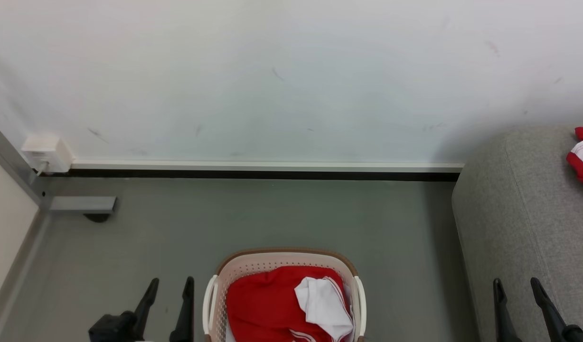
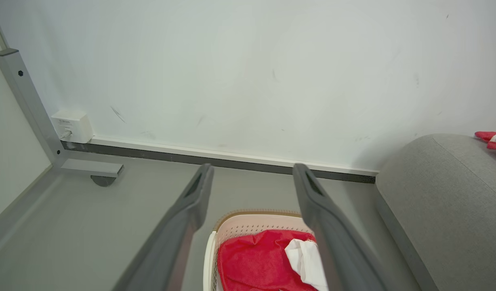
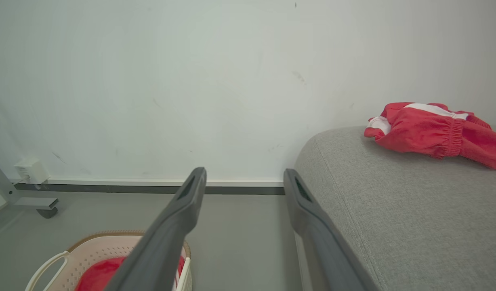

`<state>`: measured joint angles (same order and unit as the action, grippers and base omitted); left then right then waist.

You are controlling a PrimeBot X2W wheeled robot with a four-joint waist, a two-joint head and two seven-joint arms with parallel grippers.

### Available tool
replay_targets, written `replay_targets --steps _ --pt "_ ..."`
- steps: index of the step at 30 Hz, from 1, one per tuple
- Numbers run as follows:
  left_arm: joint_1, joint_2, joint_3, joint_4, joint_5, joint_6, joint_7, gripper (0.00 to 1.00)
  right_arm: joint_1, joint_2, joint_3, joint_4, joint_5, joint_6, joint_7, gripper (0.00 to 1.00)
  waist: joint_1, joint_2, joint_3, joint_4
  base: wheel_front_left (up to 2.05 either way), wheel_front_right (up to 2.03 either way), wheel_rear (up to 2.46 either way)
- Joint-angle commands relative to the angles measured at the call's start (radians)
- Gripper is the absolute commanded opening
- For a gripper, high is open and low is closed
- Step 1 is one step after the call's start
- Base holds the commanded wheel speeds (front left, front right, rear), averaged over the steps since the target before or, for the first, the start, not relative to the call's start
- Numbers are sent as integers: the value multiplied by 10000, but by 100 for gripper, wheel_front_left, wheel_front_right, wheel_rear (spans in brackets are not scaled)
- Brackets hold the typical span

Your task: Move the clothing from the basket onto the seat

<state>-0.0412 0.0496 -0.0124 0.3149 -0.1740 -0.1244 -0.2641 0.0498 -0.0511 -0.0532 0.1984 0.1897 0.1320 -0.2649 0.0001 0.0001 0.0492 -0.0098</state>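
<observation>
Low at the left, the left gripper (image 1: 172,282) hangs wide open and empty; the clothing (image 1: 263,304) lies heaped in the basket (image 1: 282,252) just to its right, well apart from the equally open, empty right gripper (image 1: 515,282) before the seat (image 1: 510,213).

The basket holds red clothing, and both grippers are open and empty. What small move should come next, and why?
Probably bring the left gripper right and down over the red garment in the laundry basket. Its jaws are open and empty, and it stands nearer the basket than the right gripper. A second red garment already lies on the grey sofa.
</observation>
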Motion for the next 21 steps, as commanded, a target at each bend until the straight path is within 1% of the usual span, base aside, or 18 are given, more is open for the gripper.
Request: replay_targets --steps 1,7,11,18,19,21 --pt "-167 23 -53 20 -10 -44 -5 100 -153 -2 -20 -31 135 -25 8 100 -1 -1 107 -28 0 0 0" --pt "-661 23 -442 190 -134 -37 -5 100 -430 -3 79 -205 157 -24 10 100 -1 -1 543 -233 0 0 0" --pt "-1266 24 -816 565 -242 -24 -5 100 -709 -4 111 -445 206 -24 10 100 -1 -1 995 -486 0 0 0" --pt "-2845 27 -1592 1967 -260 85 -5 100 -1310 -3 240 -1012 339 -24 10 100 -1 -1 2266 -1095 0 0 0" --pt "-2845 27 -1592 1967 -260 85 -5 100 -1310 -3 240 -1012 339 -24 10 100 -1 -1 2266 -1095 0 0 0" --pt "-3530 31 -1872 2530 -180 96 -7 100 -1546 0 269 -1160 356 -24 10 100 -1 -1 2757 -1246 0 0 0"
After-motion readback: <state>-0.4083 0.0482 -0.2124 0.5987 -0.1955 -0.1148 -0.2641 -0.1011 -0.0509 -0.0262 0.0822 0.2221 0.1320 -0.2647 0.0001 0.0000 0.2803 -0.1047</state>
